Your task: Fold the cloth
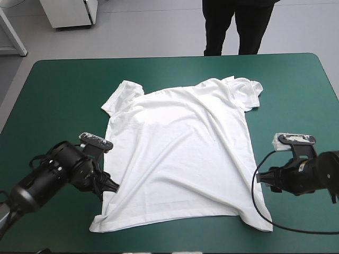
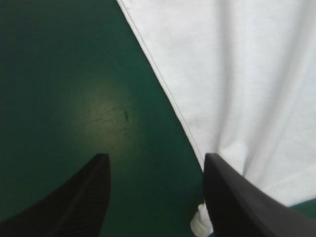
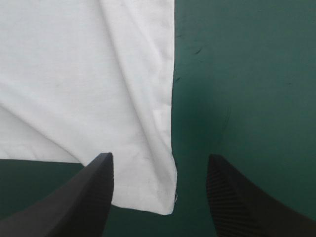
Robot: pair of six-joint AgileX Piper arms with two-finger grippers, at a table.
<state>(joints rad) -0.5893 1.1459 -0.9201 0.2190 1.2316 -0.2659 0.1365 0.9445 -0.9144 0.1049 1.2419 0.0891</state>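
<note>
Shows the white short-sleeved fabric T-shirt point(image 1: 180, 153) spread nearly flat on the middle of the teal-green covered counter point(image 1: 58, 90), collar and sleeves toward the far edge, hem toward the near edge, a few long creases running down the body. Places the black two-fingered left claw point(image 1: 110, 186) low at the shirt's left side edge, close to the near hem corner, fingers apart. Seen from its wrist, straddles that edge, one finger over bare cover, the other over white cloth. Places the black two-fingered right claw point(image 1: 263, 180) at the opposite side, near the right hem corner, likewise spread wide. Seen from its wrist, frames that pointed corner between the fingers, closer to one than the other. Grips nothing on either side yet. Reads as a mirrored setup: open over both edges so as to pinch the two lower corners together and keep the hem level on lifting. Seems early in the fold, no layer turned over. Calls next, probably, for lowering onto the cloth and closing on it. Risks catching only the corner tip on the right, or bunching the small ruck beside the left finger.
</note>
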